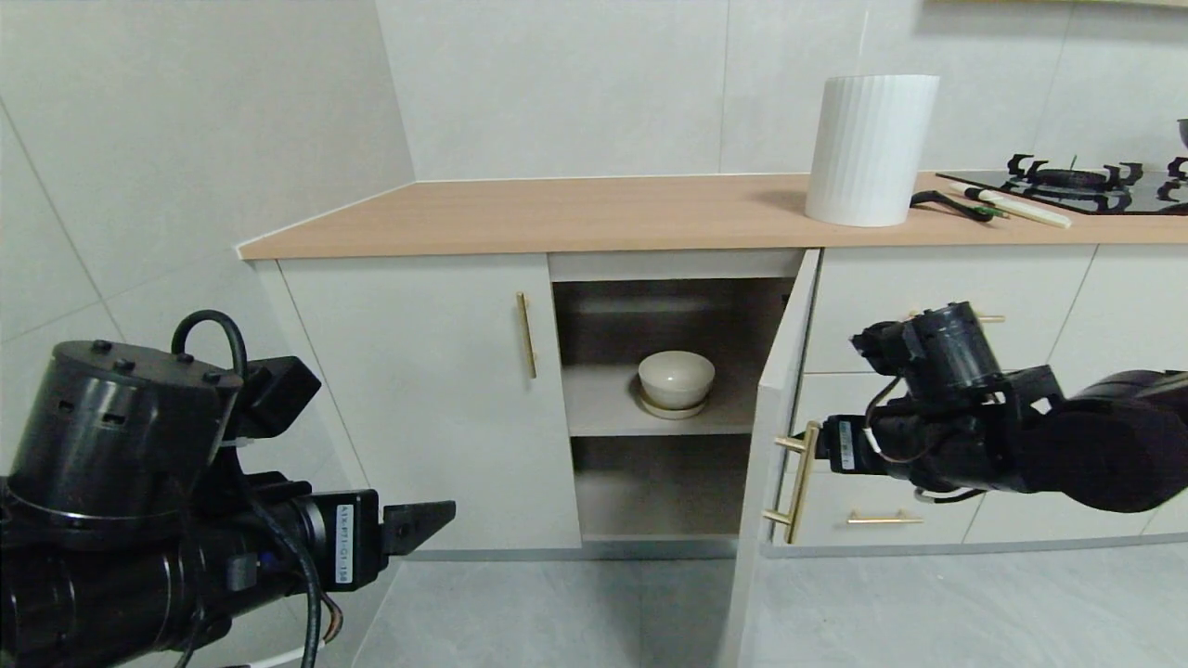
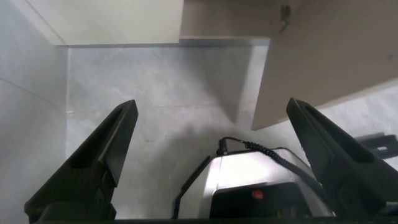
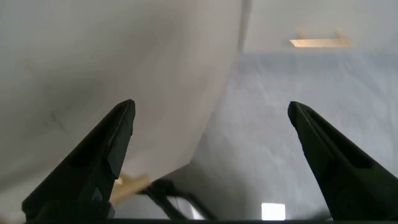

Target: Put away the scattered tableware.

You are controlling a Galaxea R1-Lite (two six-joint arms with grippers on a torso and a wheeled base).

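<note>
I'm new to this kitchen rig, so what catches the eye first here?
The open cabinet door at centre, with a pale bowl on the shelf inside. The right gripper, open, is beside the door's gold handle; a tall white ribbed jar stands on the counter above.

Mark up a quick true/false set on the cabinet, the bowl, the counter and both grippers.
1. The cabinet door stands open. True.
2. The bowl sits on the countertop. False: it sits on a plate on the upper shelf inside the cabinet.
3. The right gripper is open, close to the door's gold handle. True.
4. The left gripper is shut on a spoon. False: it is open and holds nothing, low over the floor.
5. A white ribbed container stands upright on the countertop. True.
</note>
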